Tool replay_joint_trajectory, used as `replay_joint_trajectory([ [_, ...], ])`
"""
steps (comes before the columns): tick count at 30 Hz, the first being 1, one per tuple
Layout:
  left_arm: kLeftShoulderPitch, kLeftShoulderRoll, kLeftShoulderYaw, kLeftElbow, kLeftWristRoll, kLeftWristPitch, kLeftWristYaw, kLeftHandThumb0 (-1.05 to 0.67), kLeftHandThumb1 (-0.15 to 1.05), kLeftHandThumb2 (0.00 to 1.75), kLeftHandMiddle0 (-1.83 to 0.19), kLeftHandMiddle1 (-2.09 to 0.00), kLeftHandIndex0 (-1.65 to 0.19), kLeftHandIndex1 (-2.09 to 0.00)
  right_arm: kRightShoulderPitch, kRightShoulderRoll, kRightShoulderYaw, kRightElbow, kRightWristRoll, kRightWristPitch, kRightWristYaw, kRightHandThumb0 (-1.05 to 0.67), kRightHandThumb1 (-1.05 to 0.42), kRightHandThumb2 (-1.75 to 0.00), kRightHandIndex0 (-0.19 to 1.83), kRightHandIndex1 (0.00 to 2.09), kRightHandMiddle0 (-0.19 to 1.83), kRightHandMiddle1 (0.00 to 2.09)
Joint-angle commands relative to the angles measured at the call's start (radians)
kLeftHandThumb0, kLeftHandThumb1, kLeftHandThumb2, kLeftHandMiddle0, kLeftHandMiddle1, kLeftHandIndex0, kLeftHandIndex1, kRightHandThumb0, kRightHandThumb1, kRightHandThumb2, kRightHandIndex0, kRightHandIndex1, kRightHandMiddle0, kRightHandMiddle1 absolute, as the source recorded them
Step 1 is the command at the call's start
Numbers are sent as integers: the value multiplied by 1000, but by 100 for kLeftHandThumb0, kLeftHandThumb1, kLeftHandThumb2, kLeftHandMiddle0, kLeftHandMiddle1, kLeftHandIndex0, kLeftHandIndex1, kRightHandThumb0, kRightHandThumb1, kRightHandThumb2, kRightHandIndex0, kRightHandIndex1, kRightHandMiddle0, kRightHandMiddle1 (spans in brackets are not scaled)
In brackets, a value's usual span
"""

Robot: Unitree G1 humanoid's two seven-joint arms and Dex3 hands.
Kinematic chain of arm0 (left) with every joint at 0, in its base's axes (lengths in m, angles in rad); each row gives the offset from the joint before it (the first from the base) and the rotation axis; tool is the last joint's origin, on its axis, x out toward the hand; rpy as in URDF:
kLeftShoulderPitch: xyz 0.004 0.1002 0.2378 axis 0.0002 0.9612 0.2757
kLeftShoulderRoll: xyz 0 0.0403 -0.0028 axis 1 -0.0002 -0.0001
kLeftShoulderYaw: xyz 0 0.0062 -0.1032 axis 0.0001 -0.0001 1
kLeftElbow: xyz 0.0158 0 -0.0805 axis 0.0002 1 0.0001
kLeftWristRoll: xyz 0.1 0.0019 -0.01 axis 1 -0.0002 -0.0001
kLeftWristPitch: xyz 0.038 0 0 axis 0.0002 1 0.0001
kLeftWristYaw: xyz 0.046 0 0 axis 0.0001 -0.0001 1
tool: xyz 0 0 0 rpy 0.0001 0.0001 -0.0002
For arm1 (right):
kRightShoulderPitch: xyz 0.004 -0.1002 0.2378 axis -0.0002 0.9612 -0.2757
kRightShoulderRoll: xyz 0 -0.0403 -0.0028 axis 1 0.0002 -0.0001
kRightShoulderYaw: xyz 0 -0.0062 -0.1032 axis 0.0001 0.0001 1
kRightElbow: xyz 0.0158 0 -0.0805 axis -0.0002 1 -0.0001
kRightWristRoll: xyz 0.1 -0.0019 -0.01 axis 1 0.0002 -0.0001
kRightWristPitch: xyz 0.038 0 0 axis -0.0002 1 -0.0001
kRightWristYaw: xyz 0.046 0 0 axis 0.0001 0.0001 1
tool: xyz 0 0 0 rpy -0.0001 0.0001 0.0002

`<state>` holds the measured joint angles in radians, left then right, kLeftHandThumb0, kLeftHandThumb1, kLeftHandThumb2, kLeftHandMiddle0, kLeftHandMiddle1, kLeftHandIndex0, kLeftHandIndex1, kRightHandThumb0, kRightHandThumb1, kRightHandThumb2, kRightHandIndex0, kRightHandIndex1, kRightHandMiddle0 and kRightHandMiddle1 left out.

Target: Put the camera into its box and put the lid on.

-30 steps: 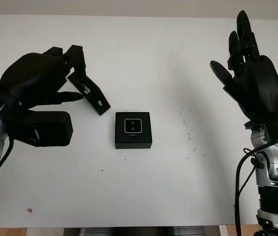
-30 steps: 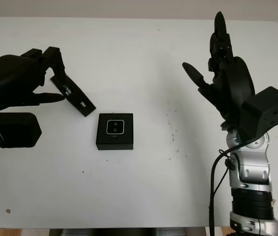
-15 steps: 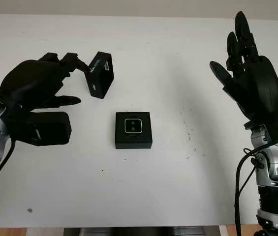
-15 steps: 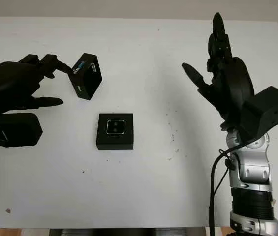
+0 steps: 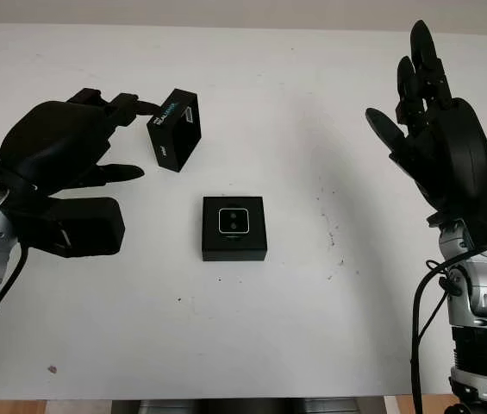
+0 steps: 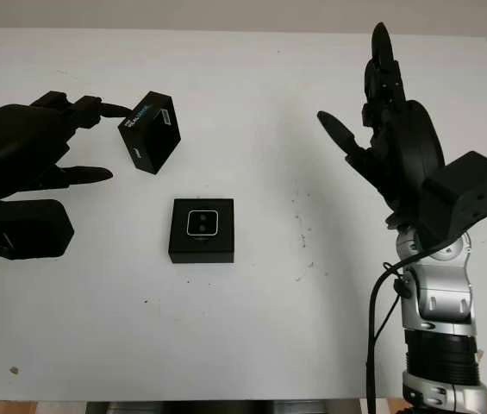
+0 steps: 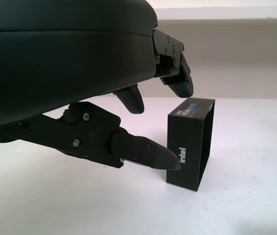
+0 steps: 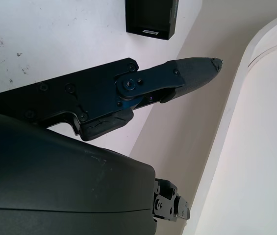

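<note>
1. One step is left, I judge: the camera [image 5: 234, 221] already sits in its box [image 5: 234, 228] on the table [image 5: 312, 103], below and beside my left hand [image 5: 62, 155].
2. The lid [image 5: 175, 130] stands on edge just past that hand's fingertips [image 7: 177, 88]; whether they pinch it I cannot tell.
3. I'd secure it, turn its hollow downward, then lower squarely.
4. My right hand [image 5: 441, 147] hangs open, raised, well apart from the box.

Lab-like test bench: bare white table [image 5: 252, 345], plain wall behind.
</note>
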<state>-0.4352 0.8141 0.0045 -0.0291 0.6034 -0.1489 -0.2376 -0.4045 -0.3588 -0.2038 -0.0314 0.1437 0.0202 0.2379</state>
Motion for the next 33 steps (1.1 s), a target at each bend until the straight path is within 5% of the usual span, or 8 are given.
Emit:
replay_joint_trajectory([
  [1, 17, -8, 5, -14, -2, -8, 15, -41, 105, 12, -1, -106, -5, -71, 3, 4, -4, -5, 7, -11, -1, -79, -105, -13, -19, 0, -19, 1],
  [5, 10, -29, -4, -7, 17, -11, 53, -41, 105, 11, -9, -85, -5, -68, 8, 10, -4, -8, 10, -12, -1, -79, -105, -12, -19, 0, -19, 2],
  [7, 2, -42, -8, 7, 43, -1, 87, -42, 105, 13, -19, -40, -6, -44, 8, 10, -5, -5, 13, -16, 3, -78, -105, -12, -19, 0, -19, 2],
  [10, -20, -95, -16, 29, 116, 62, 185, -51, 105, 17, -11, -8, -1, -18, 9, 8, -7, -4, 13, -15, 5, -78, -105, -12, -19, 0, -19, 2],
  [16, -116, -284, -25, 99, 132, 262, 323, -71, 105, 30, -3, -4, 8, -6, 9, 7, -7, 6, 18, -28, 16, -77, -105, -13, -19, 0, -19, 1],
  [22, -198, -370, -67, 211, 126, 324, 390, -80, 105, 34, -3, -5, 13, -4, 12, 7, -7, -1, 18, -24, 12, -77, -105, -12, -19, 0, -19, 0],
  [26, -232, -411, -97, 236, 117, 428, 332, -87, 105, 31, 7, -2, 19, 0, 16, 6, -7, -3, 14, -30, 9, -76, -105, -11, -19, 0, -18, 1],
  [33, -255, -413, -95, 200, -51, 530, 49, -103, 105, 33, 19, 0, 19, 0, 24, 5, -8, -17, 9, -17, -3, -75, -105, -11, -19, 0, -19, 2],
])
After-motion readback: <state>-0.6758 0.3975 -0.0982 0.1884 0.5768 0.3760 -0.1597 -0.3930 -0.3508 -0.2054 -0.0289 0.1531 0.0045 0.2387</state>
